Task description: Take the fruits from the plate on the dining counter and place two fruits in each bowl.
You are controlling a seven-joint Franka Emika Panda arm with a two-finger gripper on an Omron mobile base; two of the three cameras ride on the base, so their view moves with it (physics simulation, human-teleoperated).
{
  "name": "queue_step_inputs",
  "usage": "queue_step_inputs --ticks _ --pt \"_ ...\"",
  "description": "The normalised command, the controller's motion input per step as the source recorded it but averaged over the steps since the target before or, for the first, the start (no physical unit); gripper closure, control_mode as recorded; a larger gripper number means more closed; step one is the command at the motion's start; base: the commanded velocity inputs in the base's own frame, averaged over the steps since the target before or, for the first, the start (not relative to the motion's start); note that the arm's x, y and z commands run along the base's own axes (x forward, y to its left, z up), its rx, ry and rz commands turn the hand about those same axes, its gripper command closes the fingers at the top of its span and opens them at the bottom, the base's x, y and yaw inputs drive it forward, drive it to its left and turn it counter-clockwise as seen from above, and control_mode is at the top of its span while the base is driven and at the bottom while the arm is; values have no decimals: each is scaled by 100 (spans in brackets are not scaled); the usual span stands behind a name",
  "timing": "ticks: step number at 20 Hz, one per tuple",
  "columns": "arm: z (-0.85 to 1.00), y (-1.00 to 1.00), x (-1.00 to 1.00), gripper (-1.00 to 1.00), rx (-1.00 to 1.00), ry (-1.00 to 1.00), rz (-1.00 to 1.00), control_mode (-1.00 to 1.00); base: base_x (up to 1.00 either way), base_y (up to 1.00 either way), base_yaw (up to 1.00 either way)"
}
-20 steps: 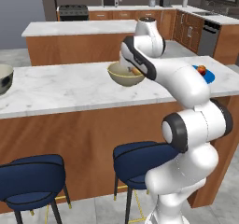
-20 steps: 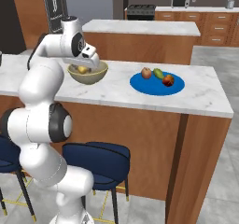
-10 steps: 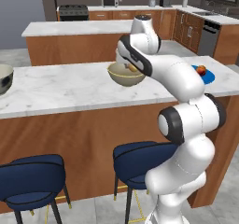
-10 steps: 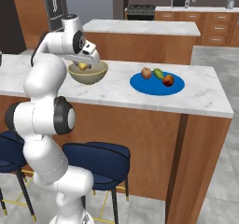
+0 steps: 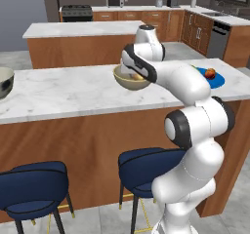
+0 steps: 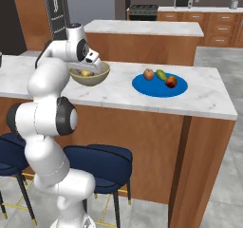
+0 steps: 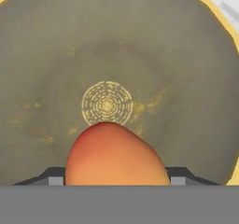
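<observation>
Two-finger gripper (image 7: 112, 183) closed on round orange-red fruit (image 7: 114, 155), hanging just over middle of deep beige yellow-rimmed bowl (image 6: 90, 79) on marble dining counter (image 5: 73, 91); best to lower a bit more w/o touching the wall, then open so fruit won't bounce out

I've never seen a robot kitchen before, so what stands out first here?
A big white arm bends over a beige bowl on the marble dining counter, its claw holding an orange-red fruit just above the bowl's bottom. Beside it, a bright blue plate holds three more fruits.
</observation>
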Motion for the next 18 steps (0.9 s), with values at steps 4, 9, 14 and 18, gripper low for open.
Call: queue_step_inputs --ticks 4,9,14,18 --pt "-7 0 1 -100 0 0 0 -100 0 0 0" --pt "0 0 0 -100 0 2 0 -100 0 0 0" --pt "0 0 0 -100 0 0 0 -100 0 0 0" --pt "17 0 -6 -100 0 0 0 -100 0 0 0"
